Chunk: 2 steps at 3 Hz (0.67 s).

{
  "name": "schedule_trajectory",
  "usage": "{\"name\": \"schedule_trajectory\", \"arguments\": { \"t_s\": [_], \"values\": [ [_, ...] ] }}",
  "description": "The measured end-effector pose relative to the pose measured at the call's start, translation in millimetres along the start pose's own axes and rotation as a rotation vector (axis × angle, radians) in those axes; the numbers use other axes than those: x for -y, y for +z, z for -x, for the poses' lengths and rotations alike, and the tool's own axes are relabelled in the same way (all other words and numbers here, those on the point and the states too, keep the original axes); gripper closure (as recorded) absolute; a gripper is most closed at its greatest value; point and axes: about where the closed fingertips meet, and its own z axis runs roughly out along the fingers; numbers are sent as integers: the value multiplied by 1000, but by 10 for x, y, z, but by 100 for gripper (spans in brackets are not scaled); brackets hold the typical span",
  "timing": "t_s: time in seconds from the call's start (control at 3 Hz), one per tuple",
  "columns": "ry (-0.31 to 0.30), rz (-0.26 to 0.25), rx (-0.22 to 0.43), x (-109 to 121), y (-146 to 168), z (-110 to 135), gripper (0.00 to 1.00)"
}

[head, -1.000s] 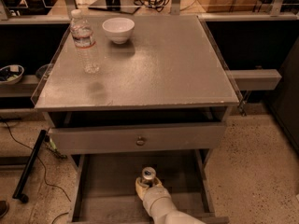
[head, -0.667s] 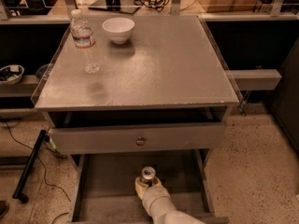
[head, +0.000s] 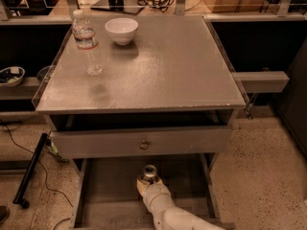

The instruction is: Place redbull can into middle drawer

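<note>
The gripper and can have shifted slightly since a second ago: the gripper (head: 147, 185), reaching in from the bottom edge, stays clasped around the lower body of the redbull can (head: 148, 172), which stands upright on the floor of the open middle drawer (head: 108, 190), below the knobbed drawer front (head: 96, 144)

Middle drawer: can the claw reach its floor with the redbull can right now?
Likely yes: the middle drawer is pulled open, and the claw, at the redbull can, is inside it over the bare floor, with nothing between.
</note>
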Motion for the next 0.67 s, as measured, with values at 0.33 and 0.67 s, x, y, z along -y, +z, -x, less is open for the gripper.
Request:
{"name": "schedule_trajectory", "arguments": {
  "t_s": [0.33,0.67],
  "values": [
    [16,-19,1,3,-51,-133,100],
    [9,-28,4,-1,-56,-168,100]
  ]
}}
